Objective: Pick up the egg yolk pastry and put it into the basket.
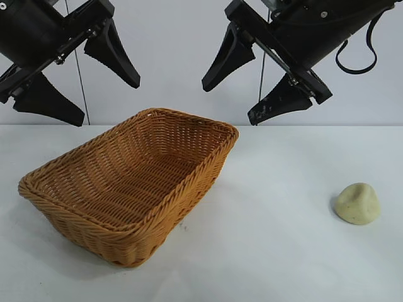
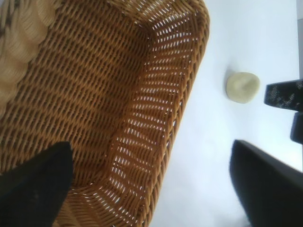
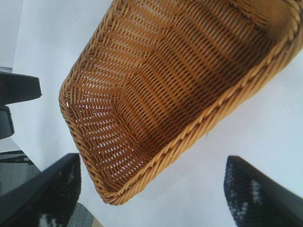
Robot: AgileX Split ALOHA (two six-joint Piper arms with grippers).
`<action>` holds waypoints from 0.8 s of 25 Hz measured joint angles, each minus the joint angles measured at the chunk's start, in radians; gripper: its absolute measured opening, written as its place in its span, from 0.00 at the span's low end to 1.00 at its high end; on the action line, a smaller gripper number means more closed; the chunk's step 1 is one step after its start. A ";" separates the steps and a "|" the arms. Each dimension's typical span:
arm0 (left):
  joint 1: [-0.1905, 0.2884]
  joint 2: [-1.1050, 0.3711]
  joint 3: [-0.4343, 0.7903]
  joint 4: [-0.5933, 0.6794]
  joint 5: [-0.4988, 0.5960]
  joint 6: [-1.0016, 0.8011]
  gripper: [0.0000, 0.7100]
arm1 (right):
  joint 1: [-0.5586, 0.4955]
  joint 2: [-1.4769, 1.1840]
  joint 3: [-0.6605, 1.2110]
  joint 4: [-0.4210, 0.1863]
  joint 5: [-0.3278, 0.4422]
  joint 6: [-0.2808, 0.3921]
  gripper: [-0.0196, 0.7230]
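Observation:
The egg yolk pastry (image 1: 357, 203), a pale cream rounded lump, lies on the white table at the front right, apart from the basket; the left wrist view shows it as well (image 2: 242, 87). The orange-brown wicker basket (image 1: 189, 182) stands left of centre with nothing inside (image 2: 196, 61) (image 3: 222, 104). My left gripper (image 1: 104, 97) hangs open high over the basket's back left. High above the table, behind and right of the basket, my right gripper (image 1: 230, 104) is open too and holds nothing. Both are well away from the pastry.
The white table (image 1: 277, 251) runs back to a pale wall. In the right wrist view a grey surface (image 3: 14, 170) shows past the table's edge, beyond the basket's end.

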 joint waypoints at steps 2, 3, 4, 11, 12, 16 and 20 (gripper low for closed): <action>0.003 0.000 0.000 0.000 0.010 0.000 0.97 | 0.000 0.000 0.000 0.000 0.000 0.000 0.79; 0.005 0.000 0.000 0.000 0.024 -0.002 0.97 | 0.000 0.000 0.000 0.000 0.000 0.000 0.79; 0.005 0.000 0.000 0.000 0.024 -0.002 0.97 | 0.000 0.000 0.000 0.000 0.001 0.000 0.79; 0.021 -0.085 0.034 0.116 0.086 -0.116 0.97 | 0.000 0.000 0.000 0.000 0.002 0.000 0.79; 0.021 -0.110 0.055 0.131 0.085 -0.139 0.97 | 0.000 0.000 0.000 0.000 0.002 0.000 0.79; 0.021 -0.197 0.157 0.153 0.082 -0.243 0.97 | 0.000 0.000 0.000 0.000 0.002 0.000 0.79; 0.012 -0.274 0.241 0.160 0.042 -0.357 0.97 | 0.000 0.000 0.000 0.000 0.002 0.000 0.79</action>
